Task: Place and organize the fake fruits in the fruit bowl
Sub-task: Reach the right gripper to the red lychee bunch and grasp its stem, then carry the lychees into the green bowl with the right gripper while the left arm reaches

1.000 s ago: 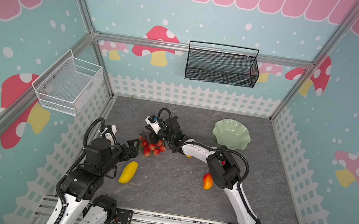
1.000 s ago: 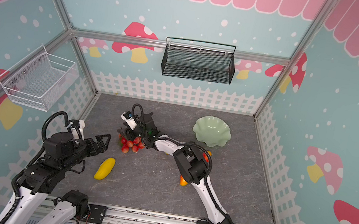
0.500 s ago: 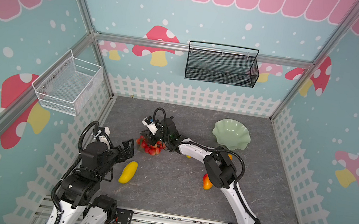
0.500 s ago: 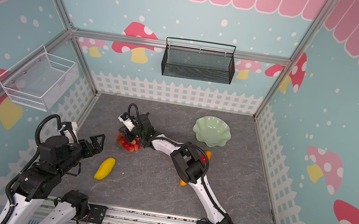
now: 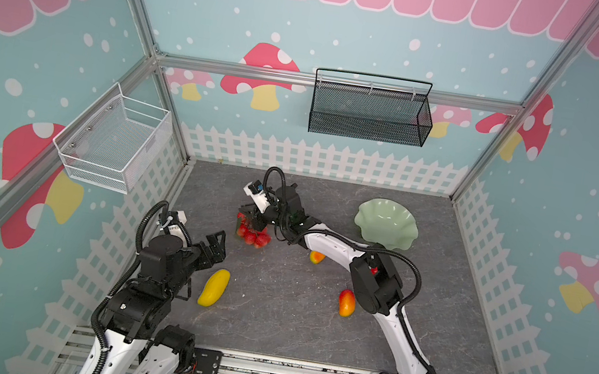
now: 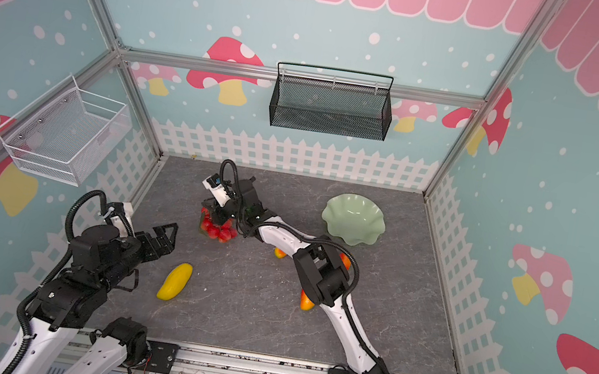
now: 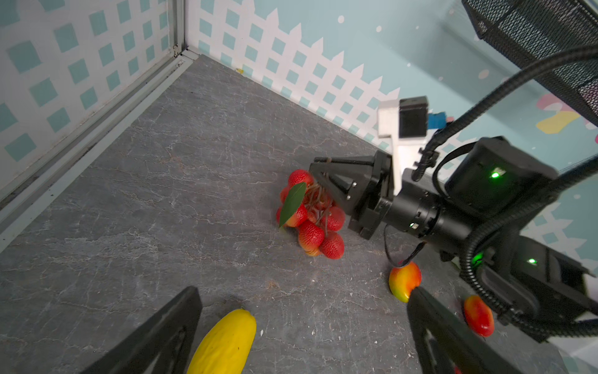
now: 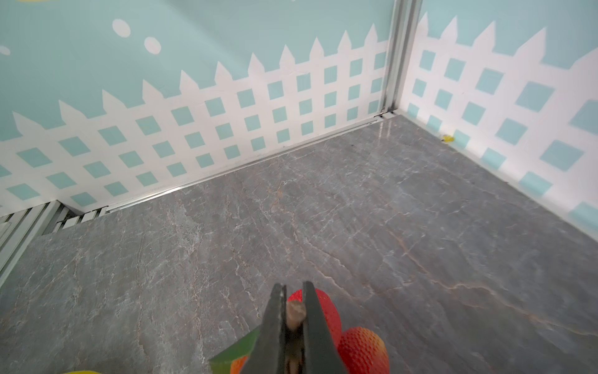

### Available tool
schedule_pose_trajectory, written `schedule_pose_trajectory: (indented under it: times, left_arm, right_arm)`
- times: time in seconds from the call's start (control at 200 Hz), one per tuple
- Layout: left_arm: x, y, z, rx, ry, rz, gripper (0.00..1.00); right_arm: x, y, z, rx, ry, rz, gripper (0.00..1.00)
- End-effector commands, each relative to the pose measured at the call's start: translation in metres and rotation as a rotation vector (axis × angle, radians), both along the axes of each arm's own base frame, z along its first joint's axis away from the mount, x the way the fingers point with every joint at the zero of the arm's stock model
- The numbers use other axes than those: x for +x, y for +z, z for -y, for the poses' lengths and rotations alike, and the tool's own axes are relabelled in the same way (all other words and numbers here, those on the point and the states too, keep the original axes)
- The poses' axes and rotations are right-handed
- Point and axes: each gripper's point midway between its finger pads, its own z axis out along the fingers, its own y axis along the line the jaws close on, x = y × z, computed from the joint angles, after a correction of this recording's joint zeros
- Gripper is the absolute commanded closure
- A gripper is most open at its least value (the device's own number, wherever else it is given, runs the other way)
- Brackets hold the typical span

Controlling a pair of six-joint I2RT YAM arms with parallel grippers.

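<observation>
My right gripper (image 8: pixel 293 304) is shut on the brown stem of the red berry cluster (image 5: pixel 251 234) at the floor's back left. The cluster hangs below the fingers, low over the grey floor; I cannot tell if it touches. My left gripper (image 7: pixel 305 291) stands wide open and holds nothing, just above and behind the yellow fruit (image 5: pixel 213 287). One mango (image 5: pixel 316 257) lies under the right arm, another (image 5: pixel 346 302) beside its elbow, and a third (image 6: pixel 345 261) peeks out behind the arm. The mint fruit bowl (image 5: pixel 386 222) sits at the back right with nothing in it.
A black mesh basket (image 5: pixel 371 112) hangs on the back wall and a white wire basket (image 5: pixel 113 144) on the left wall. Fence-printed walls close in the grey floor on three sides. The right arm stretches across the middle of the floor.
The right gripper has shut on the cluster's stem and risen slightly with it. The left arm has barely moved, still open.
</observation>
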Motion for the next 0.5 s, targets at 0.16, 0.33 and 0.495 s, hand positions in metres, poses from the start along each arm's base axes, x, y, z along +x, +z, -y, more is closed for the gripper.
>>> schedule_pose_trajectory:
  times: [0.16,0.33,0.495]
  left_arm:
    - [0.018,-0.003,0.031,-0.055,-0.155,0.041,0.01]
    - [0.019,-0.005,0.044,-0.031,-0.243,0.057,0.01]
    - [0.024,-0.006,0.055,-0.035,-0.305,0.059,0.01]
  right_arm:
    - [0.025,0.102,0.077,0.089,-0.155,0.1,1.0]
    - [0.04,0.13,0.139,0.09,-0.27,0.13,1.0]
    - [0.048,0.154,0.216,0.068,-0.445,0.183,1.0]
